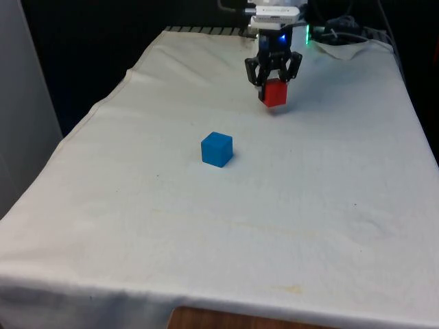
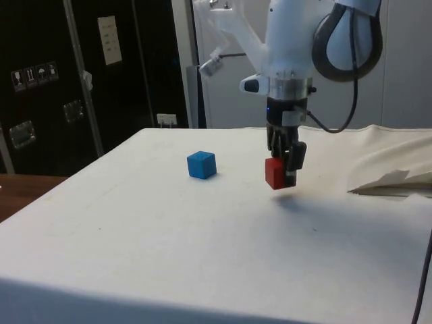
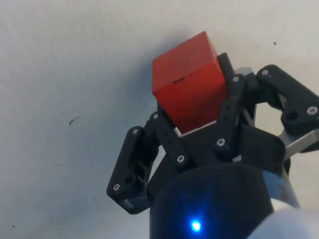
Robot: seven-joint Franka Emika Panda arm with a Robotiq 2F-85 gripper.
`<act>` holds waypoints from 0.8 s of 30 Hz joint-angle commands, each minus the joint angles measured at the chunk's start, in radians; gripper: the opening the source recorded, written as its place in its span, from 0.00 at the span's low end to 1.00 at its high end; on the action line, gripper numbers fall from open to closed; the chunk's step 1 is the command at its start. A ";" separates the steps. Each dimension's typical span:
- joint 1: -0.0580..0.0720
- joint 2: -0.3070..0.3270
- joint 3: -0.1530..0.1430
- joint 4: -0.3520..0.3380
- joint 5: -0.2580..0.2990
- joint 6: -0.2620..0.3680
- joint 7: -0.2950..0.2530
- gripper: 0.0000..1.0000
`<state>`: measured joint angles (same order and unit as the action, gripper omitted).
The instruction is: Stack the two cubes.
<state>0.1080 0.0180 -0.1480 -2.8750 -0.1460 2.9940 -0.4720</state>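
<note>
My gripper (image 1: 274, 88) is shut on a red cube (image 1: 276, 93), which hangs just above the white cloth near the table's far end. From the side, the red cube (image 2: 277, 173) sits between the black fingers of the gripper (image 2: 283, 169), lifted a little off the cloth with its shadow below. Up close in the wrist view, the red cube (image 3: 188, 88) is pinched by the gripper (image 3: 197, 112). A blue cube (image 1: 217, 149) rests on the cloth nearer the middle, towards the front view's left of the gripper. The side view has the blue cube (image 2: 201, 165) apart from the red one.
Crumpled white cloth and cables (image 1: 343, 38) lie at the far end on the front view's right. A fold of cloth (image 2: 391, 181) rises at the side view's right. The table's front edge (image 1: 206, 301) drops off near the camera.
</note>
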 commanded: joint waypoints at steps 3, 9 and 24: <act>0.000 -0.008 0.000 0.002 0.000 -0.011 0.000 0.00; 0.003 -0.014 0.002 0.017 0.011 -0.026 -0.005 0.00; 0.002 -0.037 0.001 0.079 0.010 -0.099 -0.003 0.00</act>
<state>0.1080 -0.0150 -0.1480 -2.8000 -0.1450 2.9090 -0.4720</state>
